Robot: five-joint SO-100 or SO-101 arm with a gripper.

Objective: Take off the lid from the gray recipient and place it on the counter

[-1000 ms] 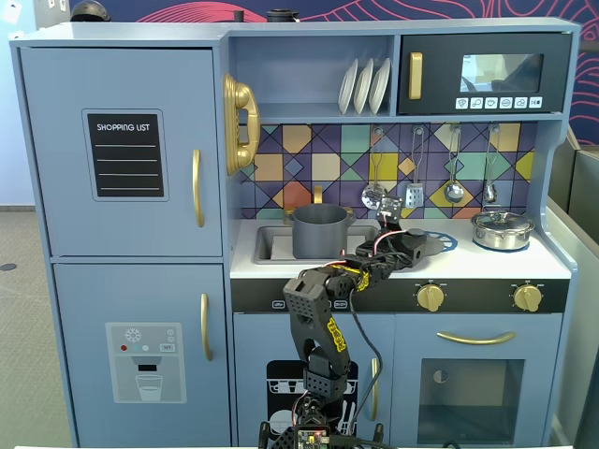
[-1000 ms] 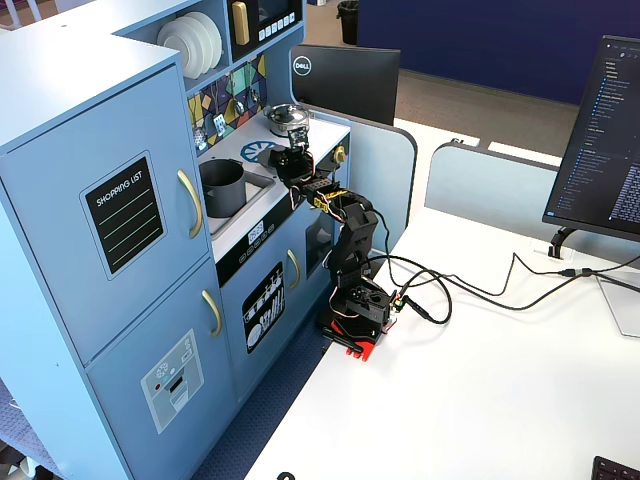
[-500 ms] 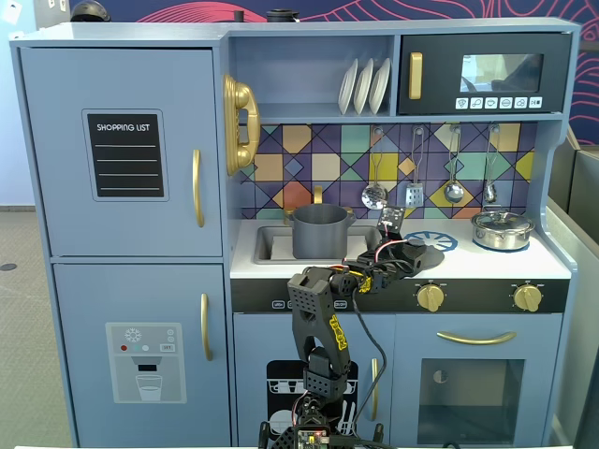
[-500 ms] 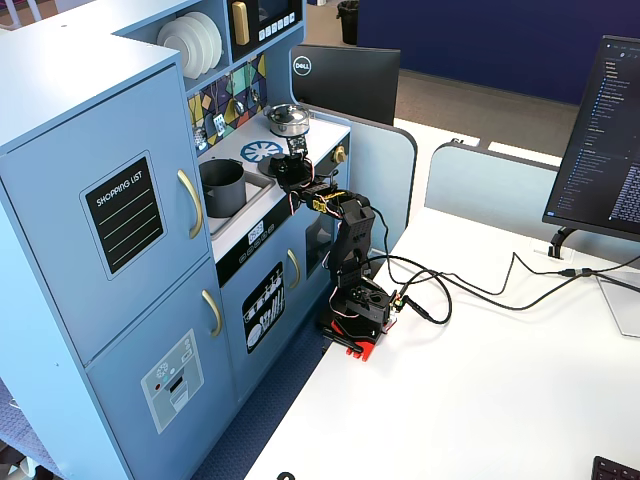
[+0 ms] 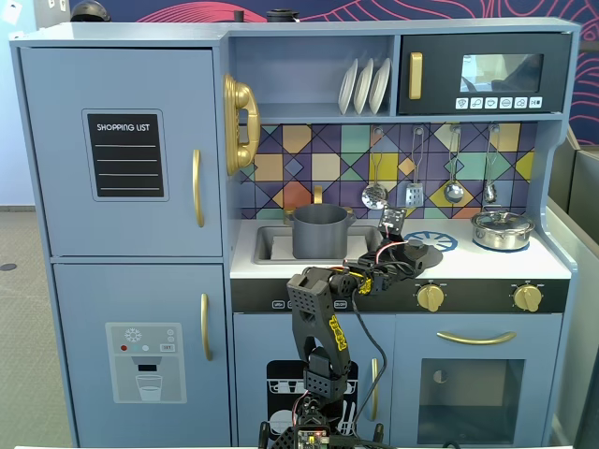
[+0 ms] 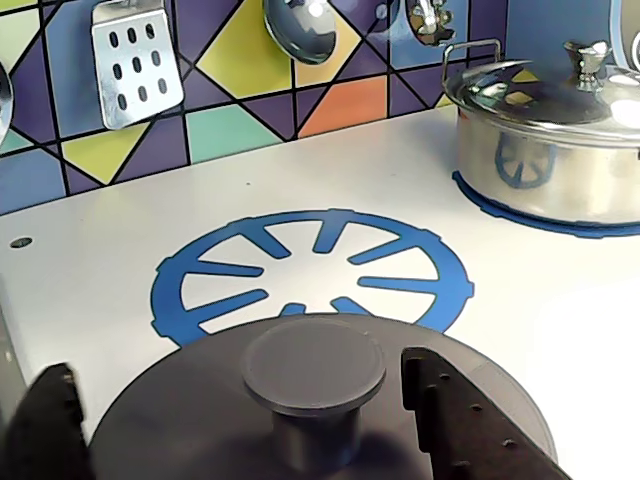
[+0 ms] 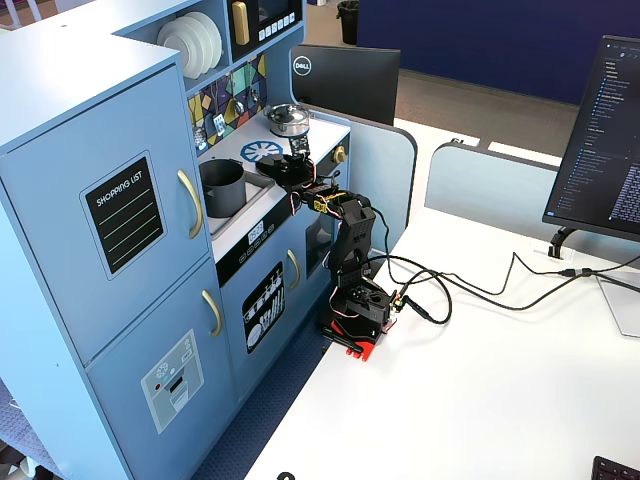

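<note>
The tool (image 6: 320,400) bracketed the knob of the lid (image 6: 200,420), fingers apart on either side; whether they pinched it could not be told. The lid hung low over the surface (image 6: 560,330), by the burner ring (image 6: 310,270), away from the open gray recipient (image 5: 320,231). Advised: lower flat, then release. The lid's underside and any contact were hidden.

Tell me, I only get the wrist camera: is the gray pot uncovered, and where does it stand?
Observer: Yes. In a fixed view the gray pot stands open-topped in the sink basin.
Operator: Where's the lid relative to it?
Observer: In that view the lid is to the pot's right, clear of it, over the white counter near the front edge.
</note>
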